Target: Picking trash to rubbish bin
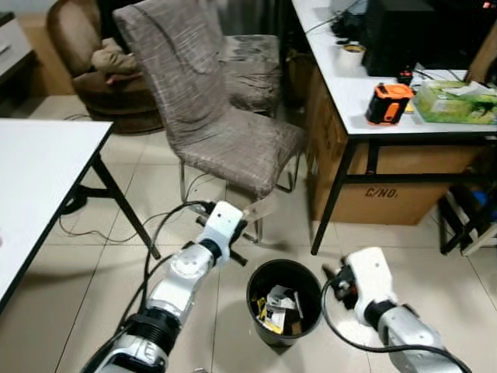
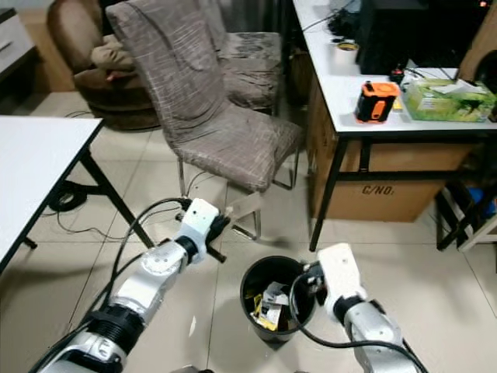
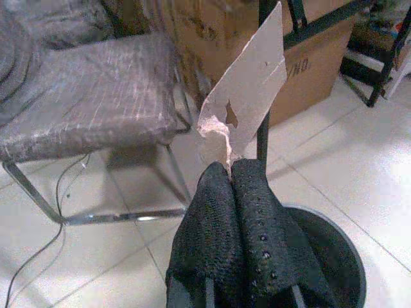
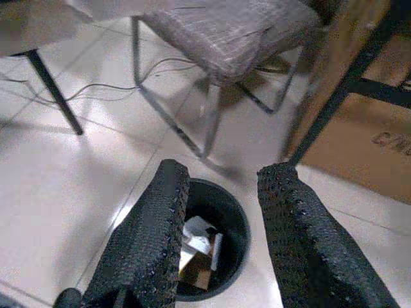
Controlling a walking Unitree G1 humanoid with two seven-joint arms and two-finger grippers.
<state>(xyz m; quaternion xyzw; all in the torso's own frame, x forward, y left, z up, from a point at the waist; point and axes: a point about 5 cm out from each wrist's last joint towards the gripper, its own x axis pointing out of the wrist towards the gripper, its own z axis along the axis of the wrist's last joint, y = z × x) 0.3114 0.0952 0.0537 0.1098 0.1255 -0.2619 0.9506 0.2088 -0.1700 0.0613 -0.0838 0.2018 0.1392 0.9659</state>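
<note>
A torn piece of brown cardboard [image 3: 247, 106] sticks up from my left gripper [image 3: 229, 168], which is shut on its lower end. That gripper [image 1: 247, 220] hangs just left of and above the black rubbish bin [image 1: 284, 301] on the tiled floor. Paper and card scraps [image 2: 270, 305] lie in the bin. My right gripper [image 4: 221, 176] is open and holds nothing; it sits at the bin's right side [image 1: 335, 280], and the bin [image 4: 210, 247] shows between its fingers.
A grey fabric chair [image 1: 210, 109] with chrome legs stands just behind the bin. A white desk [image 1: 373, 85] with black legs and a cardboard box [image 1: 388, 183] beneath it is at the right. A white table [image 1: 39, 179] stands at the left, with cables [image 1: 124, 225] on the floor.
</note>
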